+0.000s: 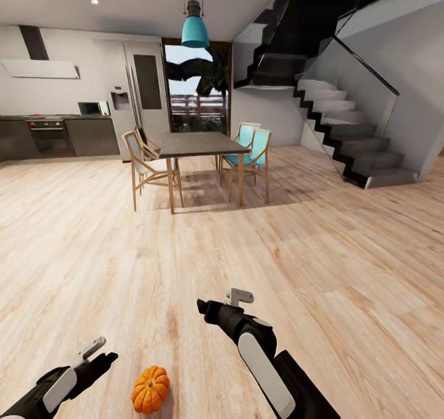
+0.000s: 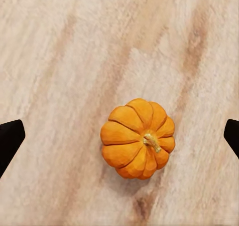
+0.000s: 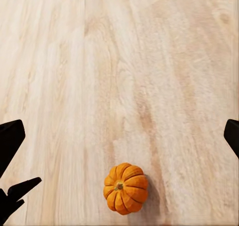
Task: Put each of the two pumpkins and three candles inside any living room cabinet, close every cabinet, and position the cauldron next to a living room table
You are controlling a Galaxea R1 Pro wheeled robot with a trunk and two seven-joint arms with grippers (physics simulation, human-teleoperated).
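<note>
Pumpkin (image 1: 150, 389): sitting on the wood floor (image 1: 345, 265), just beside the left gripper (image 1: 98, 352).
Left gripper: hovering wide open, gripping nothing.
Right gripper (image 1: 217, 305): hanging open and empty, farther off.

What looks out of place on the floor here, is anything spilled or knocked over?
Only the pumpkin: it sits upright, alone on the bare wooden floor between the left gripper and the right gripper, both open and apart from it. It looks intact, and nothing is spilled.
</note>
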